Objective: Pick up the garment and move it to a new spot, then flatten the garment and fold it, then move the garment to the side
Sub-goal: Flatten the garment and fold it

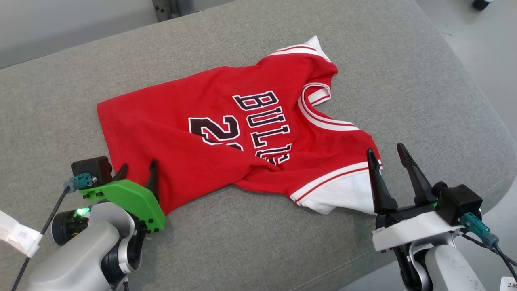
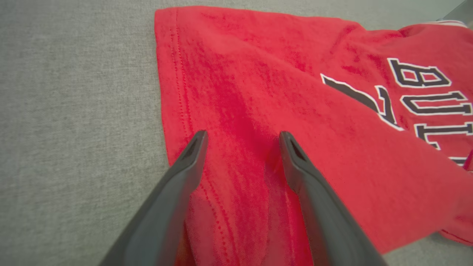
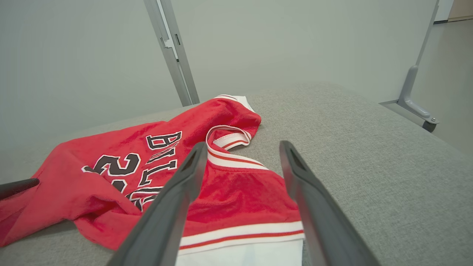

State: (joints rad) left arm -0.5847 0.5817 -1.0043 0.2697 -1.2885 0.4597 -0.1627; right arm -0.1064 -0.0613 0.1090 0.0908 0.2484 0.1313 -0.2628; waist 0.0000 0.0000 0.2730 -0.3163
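A red garment (image 1: 161,125) with black "BULLS" lettering and white-and-red trim lies spread but rumpled on the grey cushion (image 1: 383,64), its near edge folded under. My left gripper (image 1: 138,166) stands open at the garment's near left corner, and in the left wrist view its jaws (image 2: 244,136) straddle a raised fold of the red cloth (image 2: 258,74) without closing on it. My right gripper (image 1: 385,150) is open at the white-trimmed sleeve on the near right. In the right wrist view, this gripper (image 3: 242,145) hovers at the outer end of the sleeve, short of the collar.
The cushion's rounded front-right edge (image 1: 497,133) drops to a pale floor (image 1: 476,40). A metal post (image 3: 170,48) and a floor bracket (image 3: 414,96) stand beyond the cushion against a plain wall. Bare grey fabric lies left of the garment (image 2: 74,111) and to its right (image 3: 369,147).
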